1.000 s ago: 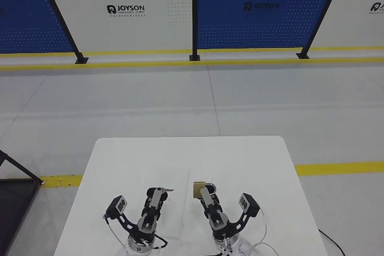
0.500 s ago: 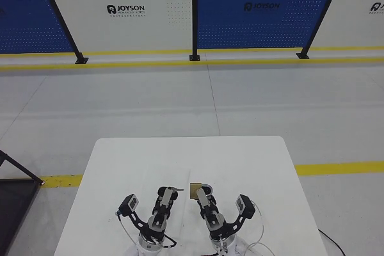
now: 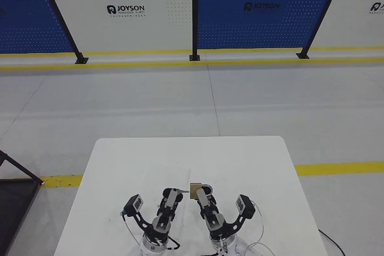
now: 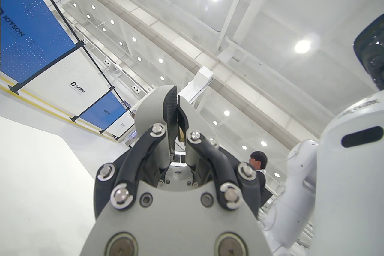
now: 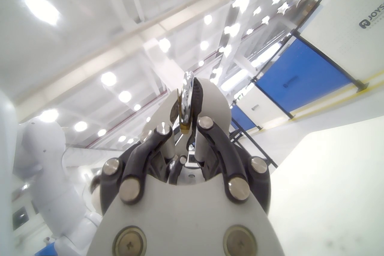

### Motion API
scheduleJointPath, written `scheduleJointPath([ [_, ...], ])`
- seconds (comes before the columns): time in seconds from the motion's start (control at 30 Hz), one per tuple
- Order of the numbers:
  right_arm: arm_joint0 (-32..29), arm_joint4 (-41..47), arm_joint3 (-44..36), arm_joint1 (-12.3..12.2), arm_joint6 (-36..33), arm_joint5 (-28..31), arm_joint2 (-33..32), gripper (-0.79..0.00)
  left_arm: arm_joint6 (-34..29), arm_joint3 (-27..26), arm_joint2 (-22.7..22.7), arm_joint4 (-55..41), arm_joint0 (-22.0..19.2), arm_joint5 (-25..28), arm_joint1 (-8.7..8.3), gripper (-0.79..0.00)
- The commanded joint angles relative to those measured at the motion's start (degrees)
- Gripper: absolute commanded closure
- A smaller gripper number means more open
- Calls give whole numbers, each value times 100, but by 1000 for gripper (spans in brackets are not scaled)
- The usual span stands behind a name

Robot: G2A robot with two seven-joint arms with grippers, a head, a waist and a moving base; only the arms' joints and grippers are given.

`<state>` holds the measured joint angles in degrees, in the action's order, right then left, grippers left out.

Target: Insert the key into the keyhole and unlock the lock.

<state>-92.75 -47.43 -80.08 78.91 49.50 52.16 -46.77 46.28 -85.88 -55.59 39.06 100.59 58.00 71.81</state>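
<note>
Top view, lower centre of frame: left gripper [image 3: 173, 192] and right gripper [image 3: 203, 193] face each other above the white table [image 3: 256, 166], tips near. Left fingers pinched tight on the key [image 3: 181, 190]; left wrist view shows just a brassy sliver between the pads. Right fingers clamped on the lock [image 3: 196, 188], steel shackle [image 5: 187, 95] sticking out past them.

Judgement: both rigid, smooth metal, apt to pivot in a pinch. Key light and thin; hold flat across the bow. Lock heavier; grip the body's broad faces, keyhole side clear.
</note>
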Motion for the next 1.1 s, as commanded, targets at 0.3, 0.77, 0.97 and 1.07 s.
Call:
scheduleJointPath([
  [0.3, 2, 14, -21, 0, -57, -67, -8, 0, 0, -49, 12, -51, 5, 0, 1, 0],
  [0.77, -160, -312, -307, 10, -105, -684, -183, 0, 0, -92, -128, -55, 71, 0, 41, 0],
  [0.97, -165, -389, -311, 21, -53, -795, -184, 0, 0, -20, -119, -107, 36, 0, 81, 0],
  [1.07, -165, -389, -311, 21, -53, -795, -184, 0, 0, -4, -118, -115, 24, 0, 101, 0],
])
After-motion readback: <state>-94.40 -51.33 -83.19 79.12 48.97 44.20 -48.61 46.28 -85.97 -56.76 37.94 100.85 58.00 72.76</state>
